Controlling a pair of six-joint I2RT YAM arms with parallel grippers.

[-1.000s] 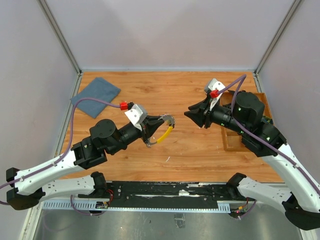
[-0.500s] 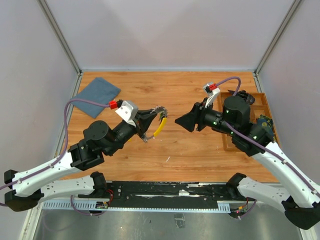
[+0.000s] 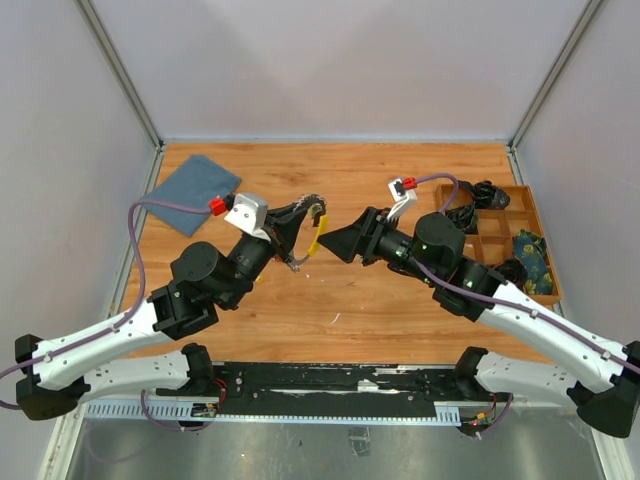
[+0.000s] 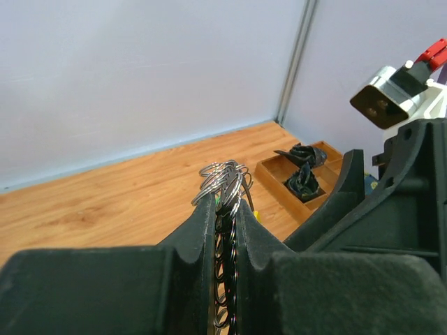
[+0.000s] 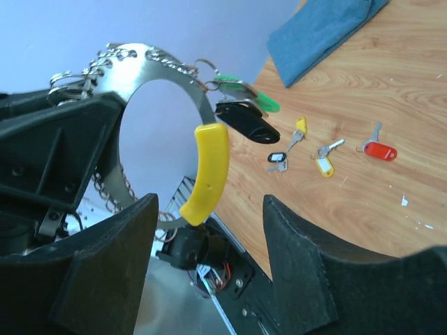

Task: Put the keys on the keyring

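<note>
Wood table [image 3: 400,300] has the keys [image 5: 324,166] lying loose while left gripper [image 4: 225,209] pinches the keyring [image 5: 133,73] aloft: stiff, light, probably jangly, so spread-open right gripper [image 3: 340,243] should take the yellow sleeve [image 5: 207,167].

Right end effector [image 3: 345,240] moved left, opened wider, now near keyring [image 3: 314,238].

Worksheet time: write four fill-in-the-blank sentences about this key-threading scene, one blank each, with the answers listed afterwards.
1. The keyring has a curved sleeve coloured ____.
2. The left gripper is shut on the keyring; the right gripper is ____.
3. The cloth is ____.
4. The loose key farthest right in the right wrist view has a ____ tag.
Answers: yellow, open, blue, red.
</note>
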